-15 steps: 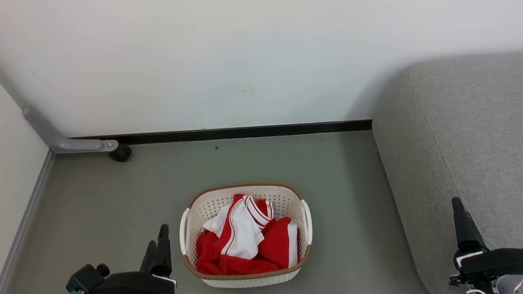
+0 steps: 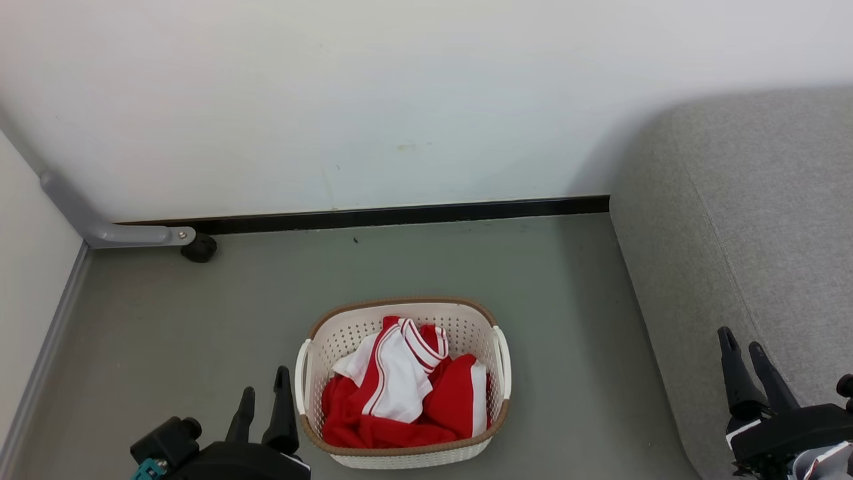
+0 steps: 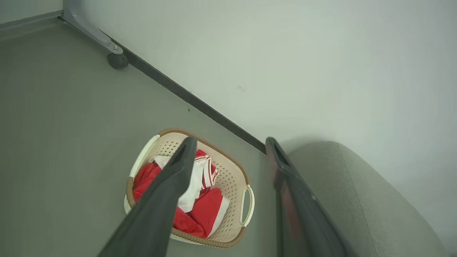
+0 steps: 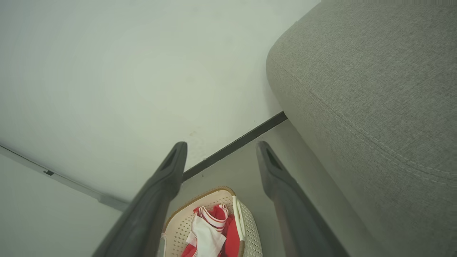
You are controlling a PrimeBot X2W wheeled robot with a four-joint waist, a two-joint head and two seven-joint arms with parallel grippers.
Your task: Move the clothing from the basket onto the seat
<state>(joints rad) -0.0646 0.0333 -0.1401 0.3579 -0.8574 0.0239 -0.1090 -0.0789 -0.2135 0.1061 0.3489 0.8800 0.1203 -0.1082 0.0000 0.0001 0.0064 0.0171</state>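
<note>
The cream basket [image 2: 400, 301] with a brown rim stands on the grey floor, and the red and white clothing [image 2: 400, 393] lies crumpled inside it. My left gripper [image 2: 265, 383] hovers just left of the basket, open and holding nothing. From the left wrist view, its fingers [image 3: 178, 167] spread above the basket [image 3: 228, 160] and clothing [image 3: 203, 210]. My right gripper [image 2: 740, 339] is open and empty in front of the light-grey seat [image 2: 766, 200]. The right wrist view has that gripper [image 4: 221, 144], the basket [image 4: 185, 221] below and the seat [image 4: 375, 89] at right.
A white wall with a black baseboard [image 2: 400, 215] runs behind the basket. A grey metal leg ending in a black caster [image 2: 198, 248] sits at the back left, beside a pale panel [image 2: 26, 267]. Bare floor [image 2: 573, 320] separates the basket and the seat.
My left gripper has turned in place beside the basket. My right gripper has moved left and turned, so both of its fingers now show. The clothing has not moved.
</note>
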